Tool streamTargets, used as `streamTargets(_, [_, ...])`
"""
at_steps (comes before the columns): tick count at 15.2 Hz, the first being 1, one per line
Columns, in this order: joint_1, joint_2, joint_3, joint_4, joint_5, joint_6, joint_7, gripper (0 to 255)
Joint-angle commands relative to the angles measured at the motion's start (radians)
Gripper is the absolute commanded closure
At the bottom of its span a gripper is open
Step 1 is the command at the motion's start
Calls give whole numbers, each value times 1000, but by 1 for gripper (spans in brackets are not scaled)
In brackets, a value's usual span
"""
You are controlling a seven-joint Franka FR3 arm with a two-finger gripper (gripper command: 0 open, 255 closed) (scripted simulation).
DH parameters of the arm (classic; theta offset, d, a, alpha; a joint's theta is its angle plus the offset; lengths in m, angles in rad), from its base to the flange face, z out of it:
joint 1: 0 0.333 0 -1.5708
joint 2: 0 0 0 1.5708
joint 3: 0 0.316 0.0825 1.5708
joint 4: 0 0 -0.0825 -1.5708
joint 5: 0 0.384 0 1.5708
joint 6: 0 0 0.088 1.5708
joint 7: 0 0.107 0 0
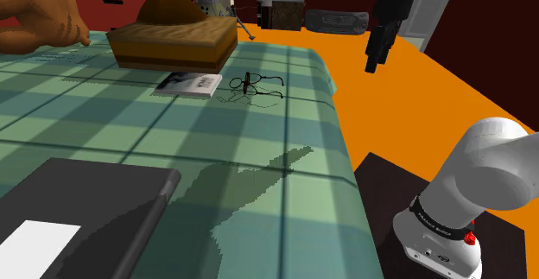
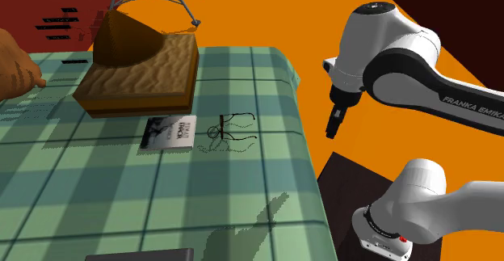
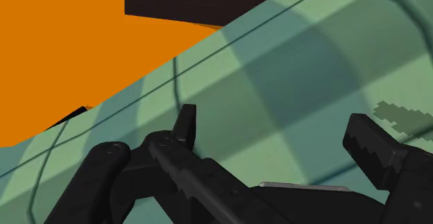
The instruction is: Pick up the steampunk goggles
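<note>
The tool (image 1: 374,61) hangs released, fingers apart, above the orange floor (image 1: 415,104), just off the side edge of the plaid-covered bed (image 1: 104,139). The steampunk goggles (image 1: 250,85) lie lower, inboard of that edge near the bed's rounded corner. They are a thin wire shape that seems to stretch towards the edge. A white booklet (image 1: 186,84) lies just beside them, and a brown block (image 1: 173,40) sits behind. The reach looks inward and downward.

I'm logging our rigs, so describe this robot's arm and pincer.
The arm has rounded white shells with dark joints and black FRANKA lettering on one link. Near its base sit a black lettered band and a small red knob. The pincer is all black, with two blocky fingers.
</note>
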Motion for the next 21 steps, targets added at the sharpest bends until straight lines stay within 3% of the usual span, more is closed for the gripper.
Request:
streamTargets(1, [0,0,0,0,0,0,0,0])
streamTargets(11, [39,347,87,164,48,179,102,0])
streamTargets(21, [72,723,149,459,37,254,201,0])
